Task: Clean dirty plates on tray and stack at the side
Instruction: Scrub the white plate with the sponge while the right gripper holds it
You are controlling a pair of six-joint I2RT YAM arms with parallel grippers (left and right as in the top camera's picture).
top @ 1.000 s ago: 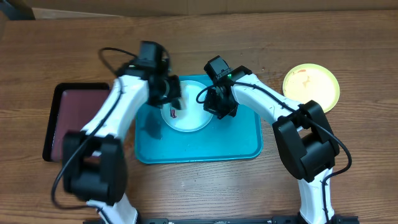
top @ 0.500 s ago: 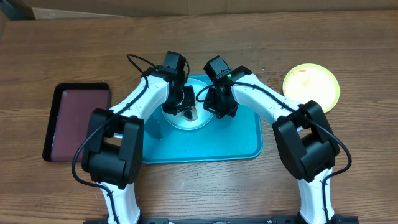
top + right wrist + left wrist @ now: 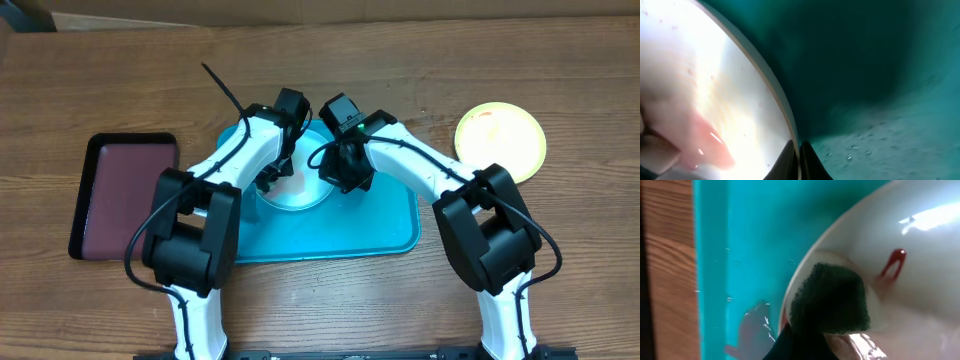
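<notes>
Your left hand [image 3: 272, 178] is clenched on a dark green sponge [image 3: 827, 300], and the sponge presses on the pale plate [image 3: 300, 195] near its rim. A red smear [image 3: 892, 265] sits on the plate just beside the sponge. Your right hand [image 3: 345, 172] pinches the plate's rim on the other side. The plate lies in the blue tray [image 3: 385, 230]. 1 yellow plate [image 3: 500, 140] rests on the counter [image 3: 420, 50], well apart on the right. A red tray [image 3: 125, 195] sits on the left
</notes>
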